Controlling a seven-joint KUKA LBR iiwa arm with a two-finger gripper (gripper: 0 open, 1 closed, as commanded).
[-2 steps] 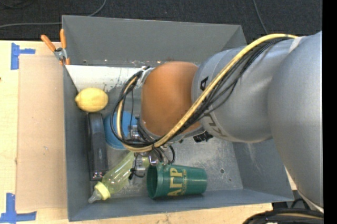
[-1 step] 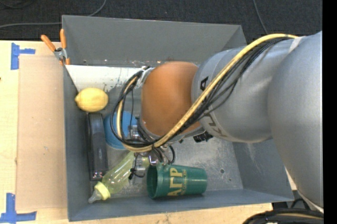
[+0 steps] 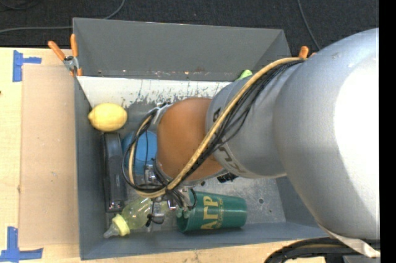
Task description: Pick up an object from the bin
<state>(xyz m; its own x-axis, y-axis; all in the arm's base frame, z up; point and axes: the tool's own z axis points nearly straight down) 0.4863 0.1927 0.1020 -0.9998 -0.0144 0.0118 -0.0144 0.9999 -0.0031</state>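
Low in the frame, left of centre, the gripper [image 3: 162,205] sits down near the floor of the grey metal bin [image 3: 179,51], btwn two things. Just to its left is a pale yellow-green baby bottle [image 3: 130,218], lying on its side w/ the teat end pointing toward the bin's lower-left corner. Just to its right is a dark green plastic cup [image 3: 213,213] w/ yellow lettering, also on its side, along the bin's bottom wall. The gripper's metal parts overlap the bottle's wider end in this view; whether they actually touch it can't be told. The cup's mouth end is right beside the gripper too.

Most of the gripper is hidden under the robot's orange wrist cover [image 3: 185,135] and a looped bundle of black and yellow cables [image 3: 213,129]. So it can't be told whether it's released or clenched, or whether anything is grasped.

Other items: a blue object [image 3: 142,150] pokes out from under the orange cover, mid-left of the bin, just above the gripper. A long black object [image 3: 113,175] lies along the left wall, beside the blue one and above the bottle. A yellow lemon [image 3: 107,117] rests in the upper-left part of the bin, well apart from the gripper. The big grey arm covers the bin's right side.
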